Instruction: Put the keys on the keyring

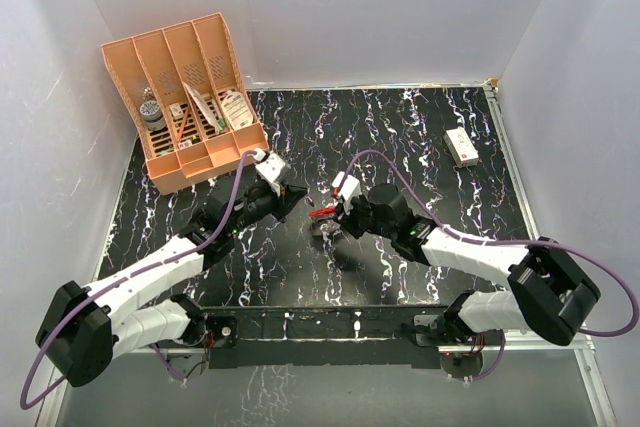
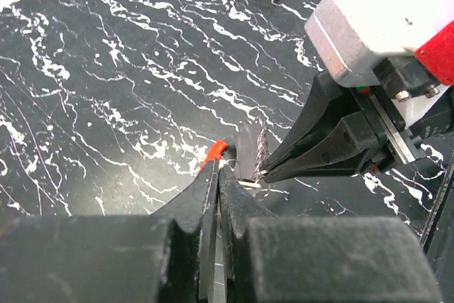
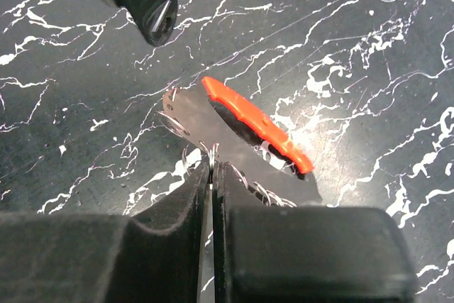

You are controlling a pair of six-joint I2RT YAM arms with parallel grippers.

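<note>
In the right wrist view my right gripper (image 3: 211,164) is shut on the thin wire loop of the keyring (image 3: 255,124). The keyring's red crescent slants away just beyond the fingertips, lifted a little off the table. A flat dark grey piece (image 3: 213,122), possibly one of the keys, sits along the loop beside the crescent. My left gripper (image 2: 218,169) is shut, and I make out nothing between its fingers. Its tip sits right next to the red end of the keyring (image 2: 216,150) and close to the right gripper (image 2: 264,172). From above, both grippers (image 1: 297,190) (image 1: 328,219) meet mid-table.
A peach desk organiser (image 1: 190,97) with several items stands at the back left. A small white box (image 1: 461,146) with a red mark lies at the back right. White walls enclose the black marbled table (image 1: 400,127).
</note>
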